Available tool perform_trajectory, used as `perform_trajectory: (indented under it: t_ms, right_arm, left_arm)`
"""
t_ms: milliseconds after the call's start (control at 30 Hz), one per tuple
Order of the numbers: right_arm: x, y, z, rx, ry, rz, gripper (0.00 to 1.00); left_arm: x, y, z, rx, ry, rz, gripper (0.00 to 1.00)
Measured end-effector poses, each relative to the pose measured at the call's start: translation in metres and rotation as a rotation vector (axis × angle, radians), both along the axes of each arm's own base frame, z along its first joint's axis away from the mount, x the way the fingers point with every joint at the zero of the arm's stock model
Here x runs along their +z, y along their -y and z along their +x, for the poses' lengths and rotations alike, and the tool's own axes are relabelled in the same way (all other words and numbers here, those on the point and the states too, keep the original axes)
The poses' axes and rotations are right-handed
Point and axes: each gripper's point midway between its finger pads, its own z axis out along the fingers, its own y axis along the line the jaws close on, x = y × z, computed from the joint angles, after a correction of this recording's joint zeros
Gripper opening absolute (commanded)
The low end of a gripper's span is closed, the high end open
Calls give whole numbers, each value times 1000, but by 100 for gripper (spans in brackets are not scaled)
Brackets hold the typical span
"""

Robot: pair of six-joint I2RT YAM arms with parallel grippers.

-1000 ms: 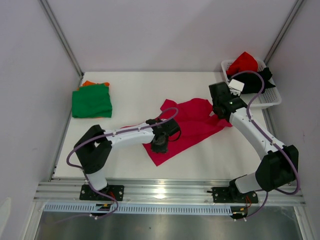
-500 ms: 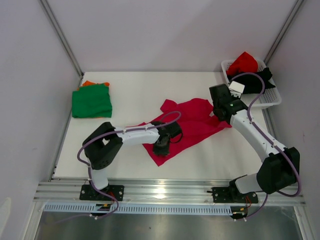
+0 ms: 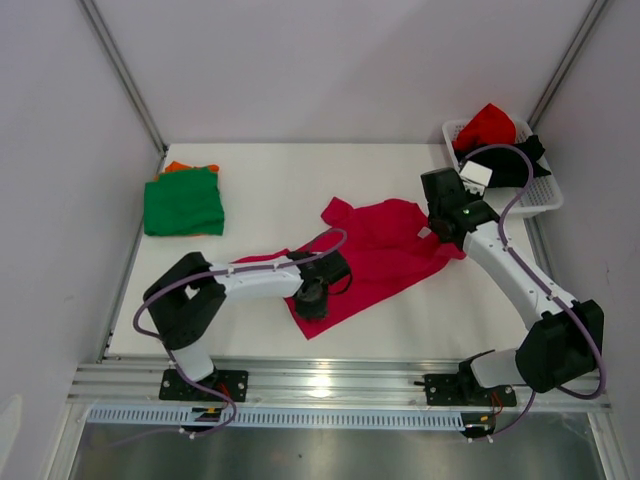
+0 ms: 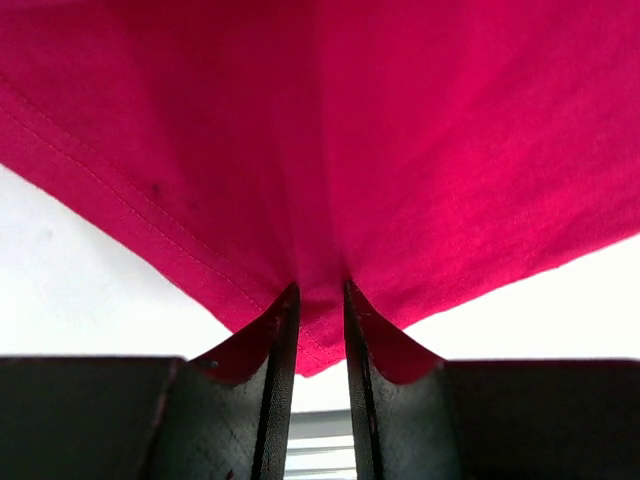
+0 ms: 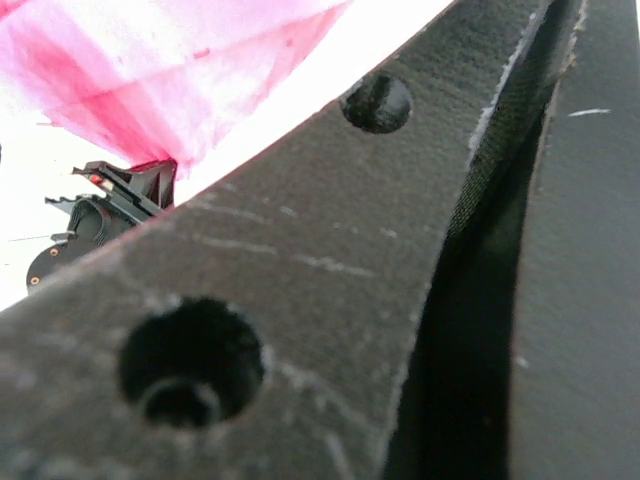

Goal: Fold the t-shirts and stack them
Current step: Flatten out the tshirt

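Observation:
A magenta-pink t-shirt [image 3: 385, 250] lies rumpled and spread at the table's middle. My left gripper [image 3: 310, 298] is part open on its near hem. In the left wrist view the cloth [image 4: 330, 130] runs down between the two dark fingers of that gripper [image 4: 320, 292]. My right gripper [image 3: 443, 232] sits shut at the shirt's right edge; whether it pinches cloth I cannot tell. The right wrist view is filled by its closed fingers [image 5: 300, 280], with pink cloth [image 5: 170, 80] beyond. A folded green t-shirt [image 3: 183, 203] lies on an orange one [image 3: 178, 167] at the far left.
A white lattice basket [image 3: 540, 200] stands at the back right corner, holding a red t-shirt [image 3: 487, 125] and a black one [image 3: 522, 158]. Metal posts and grey walls close in the table's left, right and back sides.
My left gripper has shifted left and toward the near edge, dragging the shirt's near hem with it. The right gripper has edged slightly to the right.

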Motion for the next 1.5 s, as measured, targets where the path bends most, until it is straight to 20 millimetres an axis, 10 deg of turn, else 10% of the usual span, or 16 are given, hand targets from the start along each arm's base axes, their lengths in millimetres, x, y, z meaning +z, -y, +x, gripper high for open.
perform_trajectory:
  t_ms: [600,900,1200,1500]
  right_arm:
    - [-6,-27,-9,63,53,225,0]
    - [-37,-45,-37,26,134,499,23]
    - [-14,-41,-48,-64,304,649,54]
    - [-7,-71,-47,74,300,726,56]
  left_arm:
    - [-2,-51,-42,113,-25,-21,28]
    - [-1,-65,-49,130,-30,9,29]
    - [-1,-79,-54,142,-27,37,29]
    - [1,-108,-66,155,-39,111,29]
